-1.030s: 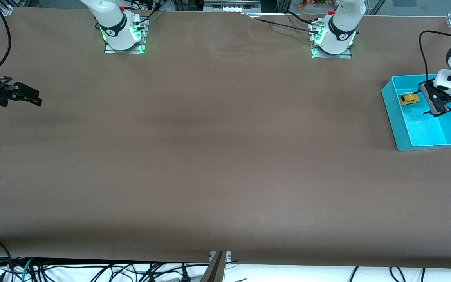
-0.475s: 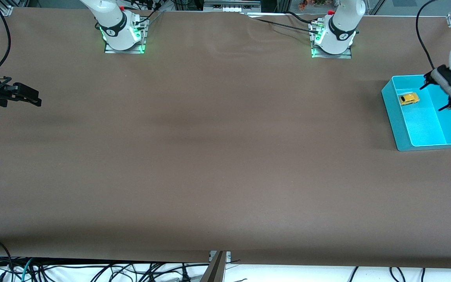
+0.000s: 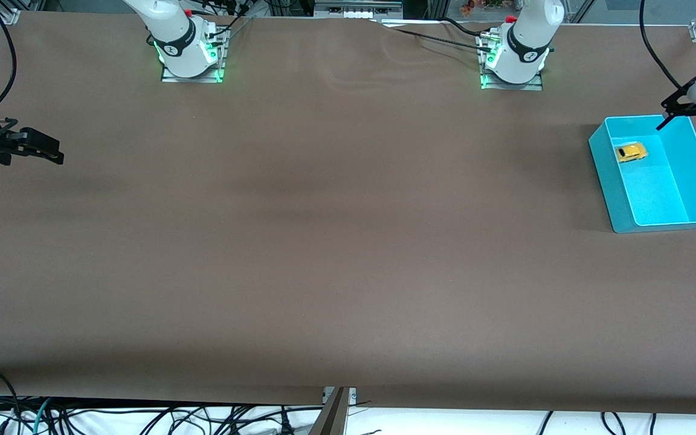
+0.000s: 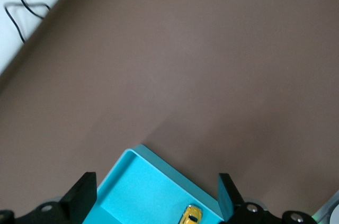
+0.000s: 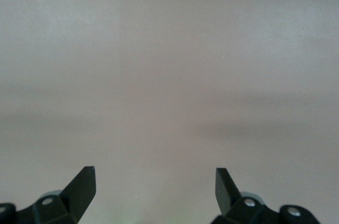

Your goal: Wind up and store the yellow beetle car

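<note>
So the yellow beetle car (image 3: pixel 631 151) is sitting on the floor of the turquoise bin (image 3: pixel 617 199), in the part of the bin farthest from the front camera, upright on its wheels as far as I can tell. The bin is on the brown counter (image 3: pixel 336 241) at the left arm's end.

The left gripper (image 3: pixel 688 136) hangs in the air over the bin's rim, fingers spread wide and holding nothing. In the left wrist view you can see both fingers (image 4: pixel 80 197) splayed apart, with the car (image 4: pixel 190 215) well below them and nothing touching it.

The right gripper (image 3: pixel 43 145) is way over at the right arm's end of the counter, just waiting. Its fingers (image 5: pixel 82 184) are released too, and there's only bare counter under it.

My read is that the storing is basically done, since the car is in the bin and nobody is gripping it. Can't tell from here whether it's been wound.

If I were running the step in hand, clearing the arm out, I'd take the left gripper straight up first so it clears the bin wall before moving sideways. That bin looks light, and one nudge on the rim could slide it and roll the little car around.
</note>
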Action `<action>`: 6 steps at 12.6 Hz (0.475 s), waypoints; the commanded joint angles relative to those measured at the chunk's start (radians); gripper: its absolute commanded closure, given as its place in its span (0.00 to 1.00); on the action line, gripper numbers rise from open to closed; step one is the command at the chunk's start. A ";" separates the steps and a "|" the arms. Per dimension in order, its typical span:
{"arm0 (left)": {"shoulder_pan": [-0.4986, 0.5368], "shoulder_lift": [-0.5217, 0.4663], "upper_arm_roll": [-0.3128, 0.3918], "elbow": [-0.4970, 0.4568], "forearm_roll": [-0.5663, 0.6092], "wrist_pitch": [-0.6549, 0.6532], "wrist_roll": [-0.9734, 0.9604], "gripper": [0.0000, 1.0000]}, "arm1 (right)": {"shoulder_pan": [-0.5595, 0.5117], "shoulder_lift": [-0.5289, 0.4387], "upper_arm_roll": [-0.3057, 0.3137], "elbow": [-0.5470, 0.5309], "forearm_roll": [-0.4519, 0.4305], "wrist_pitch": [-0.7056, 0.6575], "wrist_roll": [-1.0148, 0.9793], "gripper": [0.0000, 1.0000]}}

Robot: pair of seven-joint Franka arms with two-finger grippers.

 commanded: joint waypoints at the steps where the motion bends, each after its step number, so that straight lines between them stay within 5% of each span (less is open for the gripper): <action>1: -0.071 0.096 0.018 0.208 -0.013 -0.090 -0.093 0.00 | -0.007 0.000 0.004 0.010 0.005 0.000 -0.002 0.00; 6: -0.140 0.105 -0.037 0.274 -0.016 -0.147 -0.536 0.00 | -0.007 0.008 0.004 0.010 0.000 0.002 -0.002 0.00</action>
